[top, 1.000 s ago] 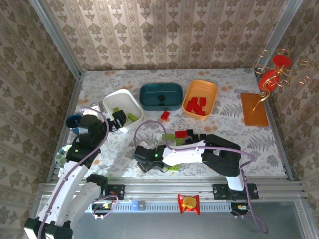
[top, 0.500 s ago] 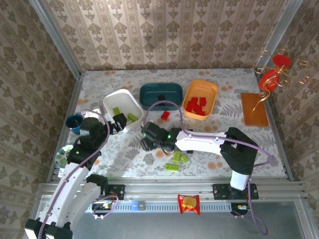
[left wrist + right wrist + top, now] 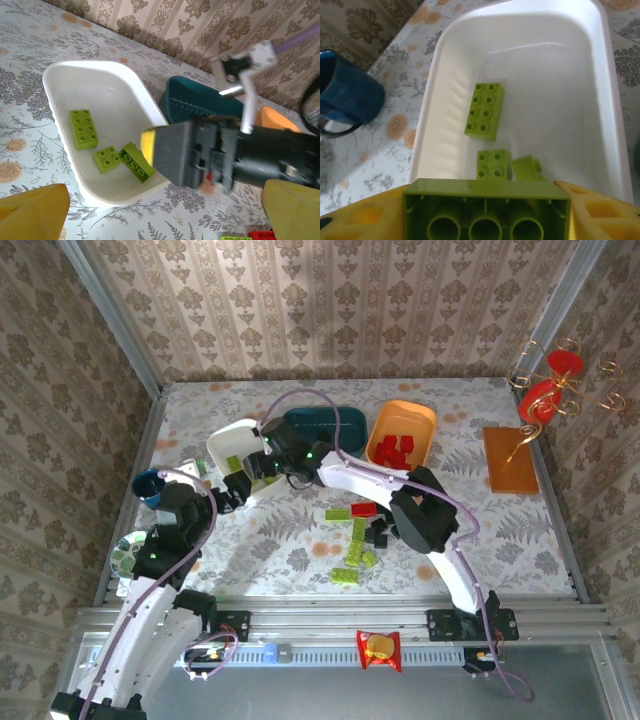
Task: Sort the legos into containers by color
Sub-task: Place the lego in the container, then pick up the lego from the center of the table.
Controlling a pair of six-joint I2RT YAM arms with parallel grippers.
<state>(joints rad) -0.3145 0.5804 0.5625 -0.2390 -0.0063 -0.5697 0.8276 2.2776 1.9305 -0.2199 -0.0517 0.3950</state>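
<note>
On the flower-patterned table (image 3: pixel 520 530), seen from above, your right arm (image 3: pixel 350 475) stretches from its base at 5 o'clock across to the 10 o'clock quarter. Your left arm (image 3: pixel 160 550) rises along the 8 o'clock edge.

Three trays line the far side. The white tray (image 3: pixel 222 437) is at 10 o'clock. The teal tray (image 3: pixel 340 421) is at 12, partly hidden by the right arm. The orange tray (image 3: pixel 420 420) is at 1, with red bricks (image 3: pixel 395 452) in it. A brown-orange slab (image 3: pixel 510 460) lies at 2 o'clock, and a blue cup (image 3: pixel 150 485) stands at 9, near the white tray.

Your right gripper (image 3: pixel 260 466) hangs above the white tray. Its yellow fingers (image 3: pixel 600 210) pinch a lime brick (image 3: pixel 487 207) by its ends, hollow underside toward the wrist camera. Your left gripper (image 3: pixel 235 490) sits at that tray's 6 o'clock rim, jaws spread wide and holding nothing.

Inside the white tray lie three pieces. There is a long green brick (image 3: pixel 485 110) and a square green brick (image 3: pixel 493 164) just at its 6 o'clock. A tilted green brick (image 3: pixel 527 167) sits just beside the square one at 3 o'clock.

Loose pieces lie near the table's centre, toward 6 o'clock: green bricks (image 3: pixel 345 573), a red brick (image 3: pixel 363 508) and black bricks (image 3: pixel 380 532).
</note>
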